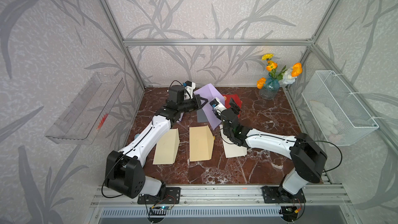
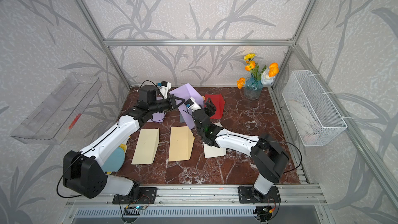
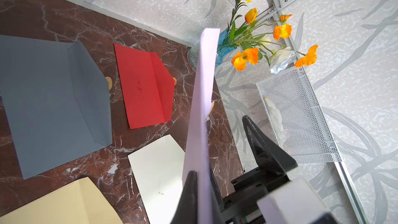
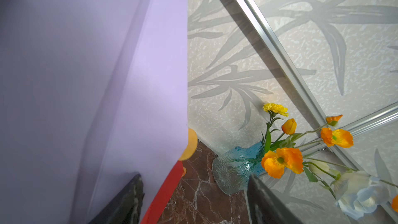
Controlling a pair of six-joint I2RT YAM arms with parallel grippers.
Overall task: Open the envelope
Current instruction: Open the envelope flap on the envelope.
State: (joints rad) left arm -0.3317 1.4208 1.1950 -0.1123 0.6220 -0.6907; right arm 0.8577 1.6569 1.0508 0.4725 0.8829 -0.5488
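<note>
Envelopes [image 1: 200, 145] of pale paper, three in a row, lie flat on the marble table [image 1: 215, 173] nearest the arm bases. Behind them the left gripper [image 1: 200, 102] is clamped tight on the purple envelope [image 1: 207, 91], which is lifted and tilted above the table. A grey envelope [image 1: 201, 116] lies flat close by. The right gripper [image 4: 193, 176] stands at the purple edge, jaws wide apart, holding nothing. Farther back are a red envelope [image 3: 144, 87] and a vase [image 1: 269, 88].

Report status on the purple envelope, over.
Left gripper shut on purple envelope, held up off the table. Right gripper open at its edge, holding nothing. Red envelope flat beyond; nothing in the way.
</note>
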